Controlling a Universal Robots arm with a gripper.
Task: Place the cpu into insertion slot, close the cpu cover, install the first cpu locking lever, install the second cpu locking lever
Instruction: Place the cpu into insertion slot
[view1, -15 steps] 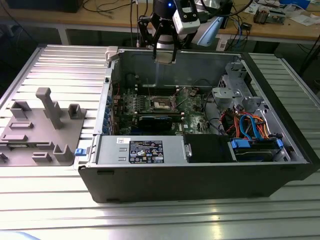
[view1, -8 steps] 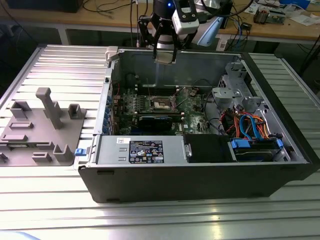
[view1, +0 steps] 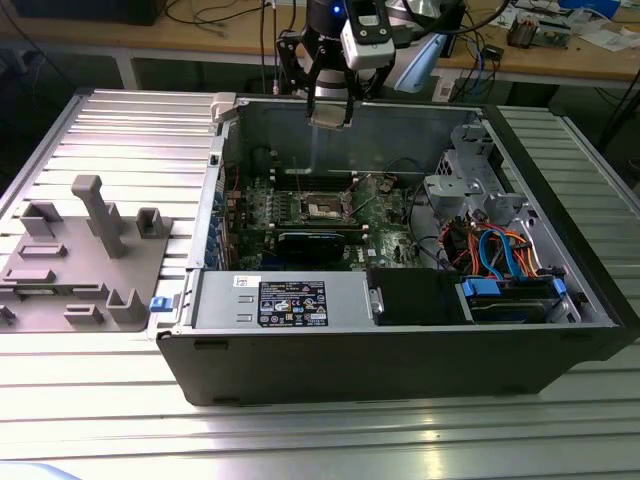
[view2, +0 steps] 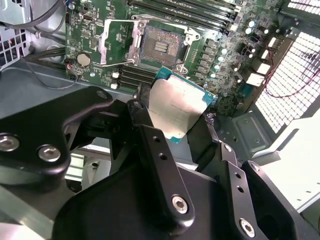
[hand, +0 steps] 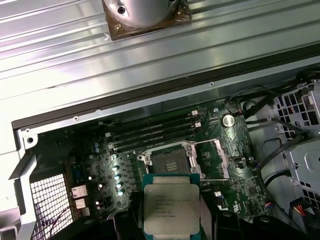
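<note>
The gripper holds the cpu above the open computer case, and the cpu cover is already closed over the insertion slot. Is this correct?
Not entirely. The gripper does hold the cpu above the open computer case, but the cpu cover is not closed: both wrist views show it swung open beside the insertion slot, which lies bare.

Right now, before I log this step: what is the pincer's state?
The pincer is closed, holding the small flat square silvery-grey cpu chip.

Even overhead light, strong glare.
White streaks wash the ribbed desk (view1: 300, 440) and the cpu (view2: 175, 106) top; the computer case (view1: 350, 372) interior lies in shadow.
</note>
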